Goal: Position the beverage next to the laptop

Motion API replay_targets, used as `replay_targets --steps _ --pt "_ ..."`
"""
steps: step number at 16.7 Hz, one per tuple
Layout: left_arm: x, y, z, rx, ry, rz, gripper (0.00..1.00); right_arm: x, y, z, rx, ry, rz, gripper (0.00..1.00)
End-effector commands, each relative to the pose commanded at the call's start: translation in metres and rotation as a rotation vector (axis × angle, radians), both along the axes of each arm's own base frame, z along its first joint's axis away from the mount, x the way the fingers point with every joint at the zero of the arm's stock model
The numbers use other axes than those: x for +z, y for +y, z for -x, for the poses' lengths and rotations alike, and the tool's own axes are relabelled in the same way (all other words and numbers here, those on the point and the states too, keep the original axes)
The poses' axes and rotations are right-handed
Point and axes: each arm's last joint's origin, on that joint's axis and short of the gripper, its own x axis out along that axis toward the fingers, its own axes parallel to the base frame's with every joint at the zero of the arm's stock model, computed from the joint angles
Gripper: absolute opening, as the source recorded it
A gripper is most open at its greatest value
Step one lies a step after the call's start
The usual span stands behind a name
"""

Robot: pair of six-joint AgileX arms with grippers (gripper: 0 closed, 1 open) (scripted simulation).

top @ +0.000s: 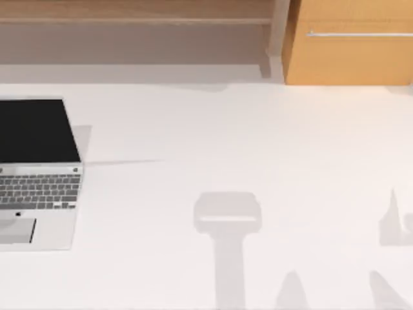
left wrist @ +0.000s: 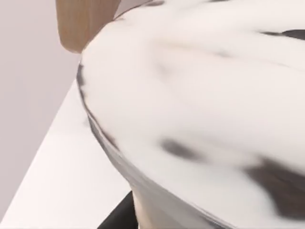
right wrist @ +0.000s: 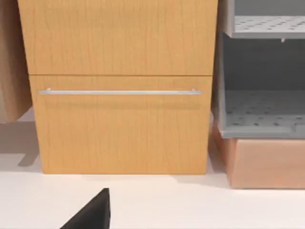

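End effector's camera sits tight against the beverage (left wrist: 200, 109) lid.

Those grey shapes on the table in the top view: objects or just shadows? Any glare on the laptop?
Top view: just shadows, lying flat on the white table, a T-shaped one at mid-front and pointed ones towards the right; the laptop screen is plain black, no glare. Left wrist view: dark patches mottle the beverage lid. Right wrist view: evenly lit cabinet.
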Motion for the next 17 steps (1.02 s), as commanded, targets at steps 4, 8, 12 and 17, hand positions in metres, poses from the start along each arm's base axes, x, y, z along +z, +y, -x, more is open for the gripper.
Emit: replay_targets --steps 4,8,12,17 --pt "0.000 0.001 0.000 0.018 0.001 0.020 0.00 0.000 0.000 0.000 0.000 0.000 0.000 1.00" --pt "0.008 -0.005 -0.011 -0.023 -0.040 -0.035 0.00 0.000 0.000 0.000 0.000 0.000 0.000 1.00" --pt "0.008 -0.006 -0.011 -0.027 -0.041 -0.041 0.00 0.000 0.000 0.000 0.000 0.000 0.000 1.00" --pt "0.039 -0.003 -0.016 0.063 -0.139 -0.115 0.00 0.000 0.000 0.000 0.000 0.000 0.000 1.00"
